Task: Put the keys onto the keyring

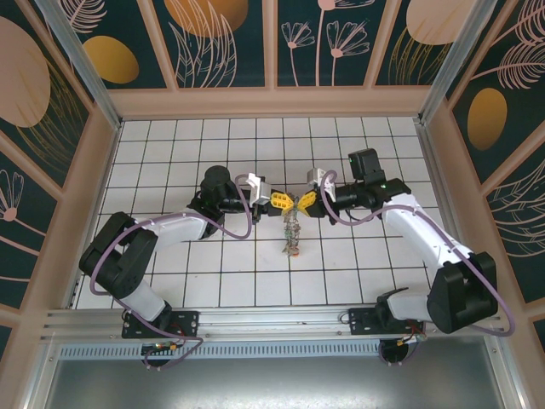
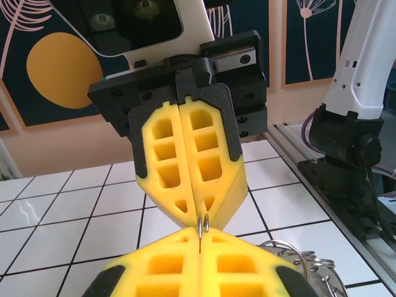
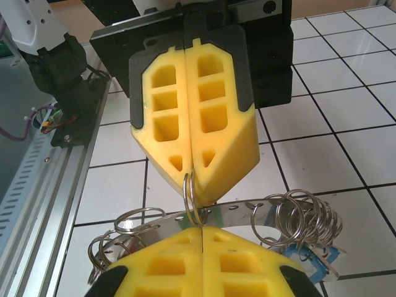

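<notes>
Left pincer [image 1: 285, 203] and right pincer [image 1: 302, 202], both shut, are sharing one small ring [image 3: 192, 199]; other rings [image 3: 303, 219] are already hanging on the keyring [image 3: 244, 209].

I am seeing matt yellow plastic pads [image 3: 238, 148], shiny smooth metal on the keys [image 3: 303, 216], and glossy white tiles covering the surface [image 3: 346, 154].

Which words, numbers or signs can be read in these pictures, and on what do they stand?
No text can be read.
The left gripper and right gripper bear no marks.
The blue tag on the keys shows no print.
The walls bear only flower drawings.
</notes>
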